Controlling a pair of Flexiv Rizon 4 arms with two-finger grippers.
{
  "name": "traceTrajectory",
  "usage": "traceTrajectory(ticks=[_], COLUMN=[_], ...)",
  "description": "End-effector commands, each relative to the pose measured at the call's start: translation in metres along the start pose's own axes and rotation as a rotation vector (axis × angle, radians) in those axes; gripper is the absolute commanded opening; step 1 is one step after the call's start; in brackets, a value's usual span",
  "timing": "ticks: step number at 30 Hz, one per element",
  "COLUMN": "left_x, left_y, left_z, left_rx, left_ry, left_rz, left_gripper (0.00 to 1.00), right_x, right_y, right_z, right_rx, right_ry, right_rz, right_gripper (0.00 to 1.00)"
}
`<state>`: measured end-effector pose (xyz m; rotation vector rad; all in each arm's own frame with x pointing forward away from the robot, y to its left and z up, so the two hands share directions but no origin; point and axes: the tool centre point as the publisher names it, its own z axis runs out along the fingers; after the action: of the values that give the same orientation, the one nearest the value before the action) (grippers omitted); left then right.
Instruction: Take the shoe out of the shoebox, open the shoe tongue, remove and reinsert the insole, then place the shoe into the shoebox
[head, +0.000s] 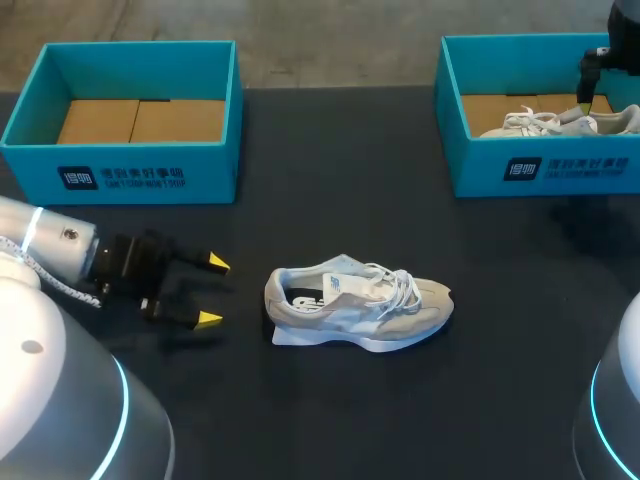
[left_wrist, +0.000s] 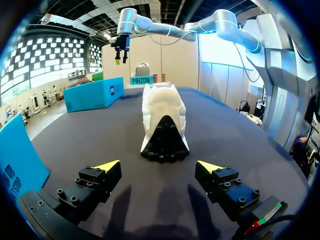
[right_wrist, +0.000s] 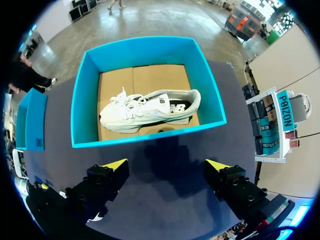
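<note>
Shoe (head: 357, 304) sitting on table (head: 330, 200), apart from left shoebox (head: 140, 165) and right shoebox (head: 545, 170), heel facing left gripper (head: 212, 291), fingers gaping, gripping nothing. Left wrist view alone showing black heel tread. Right gripper (right_wrist: 166, 164) hovering released above right shoebox. Its wrist view showing second shoe (right_wrist: 150, 110) lying whole inside, half hidden in head view.

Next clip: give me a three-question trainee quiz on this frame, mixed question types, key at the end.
1. True or false: the left gripper is shut on the shoe on the table.
2. The right gripper hangs above: A the shoe on the table, B the right shoebox, C the left gripper.
3. Fill in: the shoe on the table points its heel toward the ___ gripper.
Key: 1 false; 2 B; 3 left.
</note>
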<state>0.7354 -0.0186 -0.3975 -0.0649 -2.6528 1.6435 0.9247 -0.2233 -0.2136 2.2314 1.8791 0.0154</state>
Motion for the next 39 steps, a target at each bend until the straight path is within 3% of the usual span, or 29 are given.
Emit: traceTrajectory(ticks=[1, 23, 39], left_x=[0.000, 0.000, 0.004], left_y=[0.000, 0.000, -0.016], left_z=[0.000, 0.000, 0.049], left_rx=[-0.001, -0.001, 0.031], left_ry=[-0.001, -0.001, 0.018], left_rz=[0.001, 0.001, -0.036], left_gripper=[1.00, 1.00, 1.00], right_x=[0.000, 0.000, 0.000], right_y=[0.000, 0.000, 0.000], right_z=[0.000, 0.000, 0.000], right_rx=[-0.001, -0.001, -0.001], right_ry=[0.000, 0.000, 0.000], right_rz=[0.002, 0.002, 0.002], right_gripper=[1.00, 1.00, 1.00])
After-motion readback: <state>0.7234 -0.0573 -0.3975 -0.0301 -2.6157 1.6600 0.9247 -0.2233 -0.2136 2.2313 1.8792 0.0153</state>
